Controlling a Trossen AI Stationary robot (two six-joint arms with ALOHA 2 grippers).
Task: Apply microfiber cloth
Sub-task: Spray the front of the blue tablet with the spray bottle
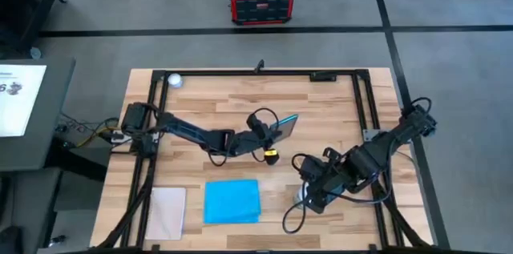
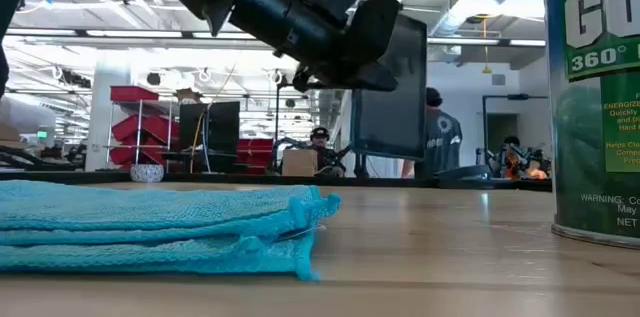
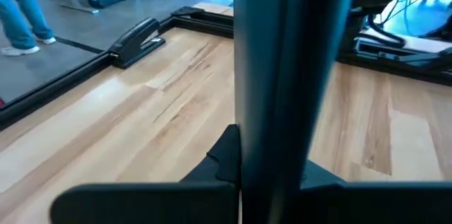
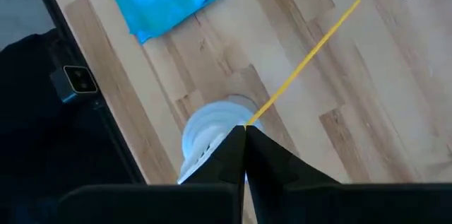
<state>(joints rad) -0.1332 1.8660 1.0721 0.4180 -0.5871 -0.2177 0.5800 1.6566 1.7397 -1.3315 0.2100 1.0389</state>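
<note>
Your left pincer [image 1: 272, 128] is up over the middle of the counter [image 1: 337, 118], pinching the tablet [image 1: 285, 126] by one edge. In the low view the tablet [image 2: 392, 92] hangs clear of the wood, held upright. In the left wrist view it [image 3: 289, 75] stands edge-on between the fingers [image 3: 226, 155] and fills the centre.

Your cloth [image 1: 232, 201] lies flat on the counter at the near edge, well apart from the tablet and untouched by either arm. The low view shows the cloth [image 2: 160, 227] folded into layers. A pale sheet [image 1: 167, 212] lies just beside it, toward the left arm's side.

Your right pincer [image 1: 309, 196] is low over the spray can [image 1: 301, 197], to the right of the cloth. In the right wrist view its fingertips [image 4: 244, 141] are pressed together just above the can's white cap [image 4: 212, 136], with a thin yellow straw [image 4: 304, 61] running out from between them; whether they actually pinch the straw is not clear. The can [image 2: 595, 97] stands upright on the counter.

A red case [image 1: 260, 0] sits on the floor beyond the counter
</note>
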